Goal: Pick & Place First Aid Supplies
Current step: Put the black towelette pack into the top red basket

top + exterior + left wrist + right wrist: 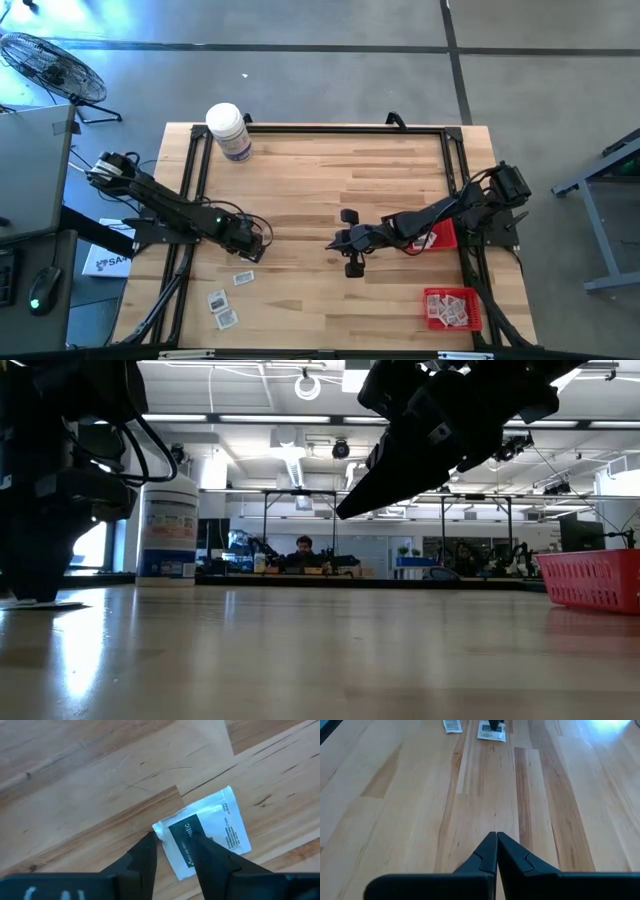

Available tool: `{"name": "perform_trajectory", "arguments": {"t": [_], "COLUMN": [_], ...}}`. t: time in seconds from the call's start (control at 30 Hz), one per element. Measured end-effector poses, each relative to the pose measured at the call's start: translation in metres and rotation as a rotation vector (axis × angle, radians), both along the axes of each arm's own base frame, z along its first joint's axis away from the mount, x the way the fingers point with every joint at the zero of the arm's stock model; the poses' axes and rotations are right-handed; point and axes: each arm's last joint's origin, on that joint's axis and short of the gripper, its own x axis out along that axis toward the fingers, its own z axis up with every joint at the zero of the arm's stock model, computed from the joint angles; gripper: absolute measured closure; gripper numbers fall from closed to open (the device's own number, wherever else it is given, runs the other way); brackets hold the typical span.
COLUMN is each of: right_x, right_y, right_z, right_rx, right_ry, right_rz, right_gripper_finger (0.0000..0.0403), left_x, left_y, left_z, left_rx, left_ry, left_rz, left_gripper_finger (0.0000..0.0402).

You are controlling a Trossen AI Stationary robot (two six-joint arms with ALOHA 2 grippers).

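On my left, the left end effector (172, 857) is down at the bench (330, 180), its two fingers apart and straddling one corner of a white packet (207, 832) with a dark label. The packet lies flat on the wood; I cannot tell whether the fingers are actually pinching it. From above, three more packets (226, 300) lie loose on the bench just beside that arm, toward the front edge. A white bottle (228, 130) stands at the far left corner. Moving right, the right end effector (496, 851) hangs over bare wood near mid-bench, fingers pressed together and holding nothing. Farther right, a red basket (452, 307) near the front corner holds several packets, and a second red basket (440, 238) sits partly under the right arm.
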Motion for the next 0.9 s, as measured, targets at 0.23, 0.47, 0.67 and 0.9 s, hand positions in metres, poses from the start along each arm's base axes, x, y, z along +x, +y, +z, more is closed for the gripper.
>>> {"name": "perform_trajectory", "arguments": {"t": [0.23, 0.47, 0.67, 0.9], "right_x": [0.0, 0.0, -0.002, 0.003], "right_y": [0.0, 0.002, 0.01, 0.002], "right_z": [0.0, 0.0, 0.001, 0.006], "right_rx": [0.003, 0.001, -0.049, -0.093], "right_ry": [-0.001, 0.0, -0.011, -0.085], "right_rz": [-0.002, 0.005, 0.047, -0.073], "right_gripper_finger": [0.0399, 0.04, 0.0401, 0.0387], "left_x": [0.002, 0.003, 0.013, 0.039], "left_y": [0.0, 0.001, 0.0, 0.0], "left_z": [-0.002, -0.001, 0.012, 0.042], "left_rx": [0.018, 0.057, 0.148, 0.333], "left_ry": [-0.008, -0.031, -0.101, -0.274], "left_rz": [0.01, -0.012, -0.09, -0.18], "left_gripper_finger": [0.0358, 0.0394, 0.0398, 0.0401]}}
